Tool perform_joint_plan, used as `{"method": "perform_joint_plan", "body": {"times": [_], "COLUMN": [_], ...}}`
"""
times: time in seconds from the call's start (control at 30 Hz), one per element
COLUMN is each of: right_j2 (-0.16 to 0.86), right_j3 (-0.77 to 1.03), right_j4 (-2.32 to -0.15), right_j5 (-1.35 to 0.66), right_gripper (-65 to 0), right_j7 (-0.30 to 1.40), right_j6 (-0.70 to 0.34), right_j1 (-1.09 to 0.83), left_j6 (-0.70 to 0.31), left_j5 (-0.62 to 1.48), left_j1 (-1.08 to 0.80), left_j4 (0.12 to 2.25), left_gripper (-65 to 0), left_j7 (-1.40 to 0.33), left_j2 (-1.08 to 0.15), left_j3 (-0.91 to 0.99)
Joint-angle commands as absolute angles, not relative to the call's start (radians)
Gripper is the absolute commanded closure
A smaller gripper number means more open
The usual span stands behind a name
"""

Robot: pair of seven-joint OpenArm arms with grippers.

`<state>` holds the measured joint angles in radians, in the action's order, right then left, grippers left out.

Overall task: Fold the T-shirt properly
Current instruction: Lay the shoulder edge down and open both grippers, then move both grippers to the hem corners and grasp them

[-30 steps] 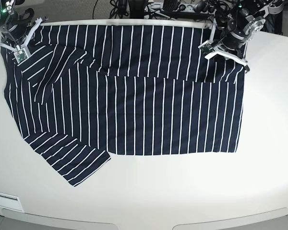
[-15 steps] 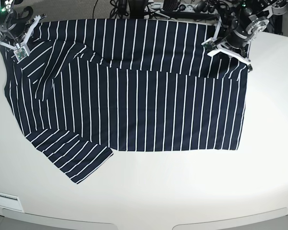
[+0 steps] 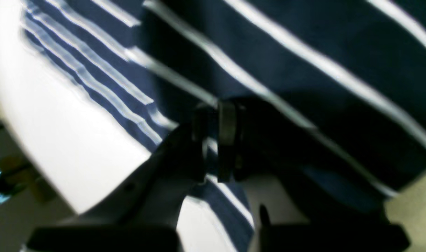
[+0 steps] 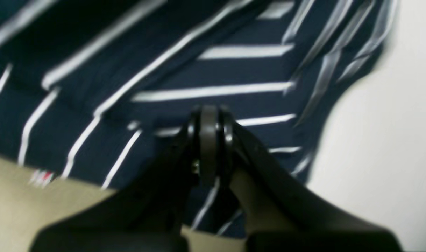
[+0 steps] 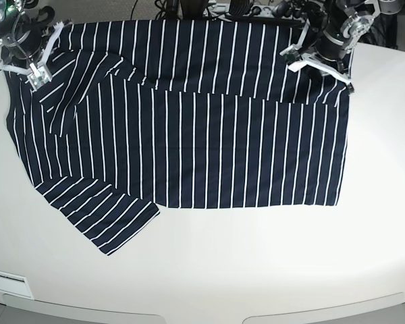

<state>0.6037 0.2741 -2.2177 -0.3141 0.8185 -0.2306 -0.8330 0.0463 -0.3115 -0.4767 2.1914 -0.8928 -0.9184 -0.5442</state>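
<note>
My T-shirt (image 5: pixel 189 121) lies spread across the upper half of the white surface (image 5: pixel 256 270) in the base view, a dark navy cloth with thin white stripes. Its far edge runs along the top of the frame, and a folded band of cloth crosses the shirt from upper left to upper right, its lower edge a seam-like line just above the middle of the garment. One sleeve (image 5: pixel 101 219) sticks out toward the lower left, lying flat on the surface with its stripes running at a slant.

My left hand (image 5: pixel 318 62) is at the upper right of the base view, on the shirt's far corner. In the left wrist view my left hand (image 3: pixel 213 140) has its two dark fingers drawn close together with a strip of the striped cloth between them, so it is pinching the T-shirt (image 3: pixel 286 52); the picture is blurred.

My right hand (image 5: pixel 32 73) is at the upper left of the base view, on the opposite far corner. In the right wrist view my right hand (image 4: pixel 208 140) is closed narrow, its fingers pressed together against the T-shirt (image 4: pixel 164 70), holding the cloth near its edge. A small red-and-white label (image 4: pixel 41 177) shows at the lower left of that view, at the cloth's border.
</note>
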Motion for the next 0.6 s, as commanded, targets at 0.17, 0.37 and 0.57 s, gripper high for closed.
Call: {"method": "perform_joint_plan", "body": {"times": [0.17,0.37,0.57], "right_j2": [0.617,0.615,0.615], "right_j3": [0.282,0.282,0.282], "right_j4": [-2.264,-2.264,-2.264], "right_j5": [-0.254,-0.254,-0.261], "right_gripper": [-4.9,-4.9,-4.9], "right_j7": [0.740,0.756,0.752], "right_j6": [-0.163,-0.164,-0.164], "right_j1": [-0.836,-0.837,-0.836], "left_j6": [0.344,0.354,0.008], "left_j5": [-0.499,-0.154,0.480], "left_j1": [-0.410,-0.251,-0.027], "left_j4": [2.257,2.192,1.882], "left_gripper": [-5.8,-5.6,-7.8], "left_j7": [-0.860,-0.798,-0.725], "left_j2": [-0.934,-0.896,-0.789], "left_j3": [-0.503,-0.098,0.276]}}
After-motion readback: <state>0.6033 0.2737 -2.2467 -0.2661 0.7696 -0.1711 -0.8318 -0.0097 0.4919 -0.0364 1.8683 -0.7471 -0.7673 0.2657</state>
